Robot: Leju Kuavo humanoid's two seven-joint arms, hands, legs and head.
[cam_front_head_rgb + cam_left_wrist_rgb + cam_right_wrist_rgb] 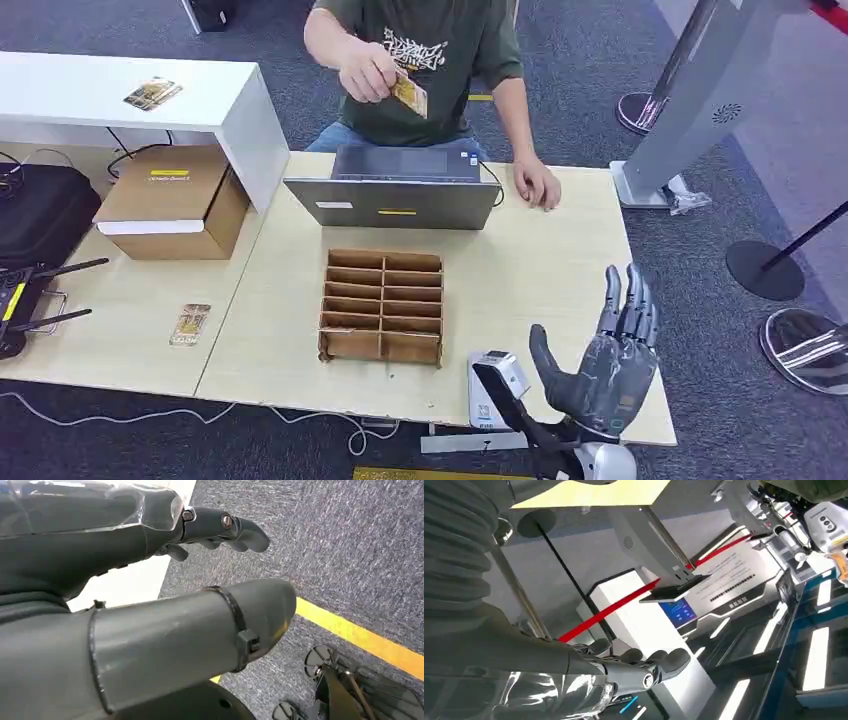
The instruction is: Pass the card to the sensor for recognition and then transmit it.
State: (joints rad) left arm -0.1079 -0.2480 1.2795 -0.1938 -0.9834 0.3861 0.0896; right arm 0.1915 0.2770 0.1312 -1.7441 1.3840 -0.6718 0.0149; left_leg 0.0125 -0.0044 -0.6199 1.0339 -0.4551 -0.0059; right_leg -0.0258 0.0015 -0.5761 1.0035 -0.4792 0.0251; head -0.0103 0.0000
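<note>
Your right hand [608, 365] is spread and empty; the card [410, 95] at twelve o'clock looks thin, stiff, probably slick, so pinch its free edge.

Person [420, 70]: head cut off by the top edge.
Card [410, 95]: partly hidden by the person's fingers; print too small to read.

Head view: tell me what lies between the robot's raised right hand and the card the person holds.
Pale wooden table and an open laptop separate right hand from gold card.

Matt pale wood table [540, 270], brown cardboard organiser [383, 305]
</note>
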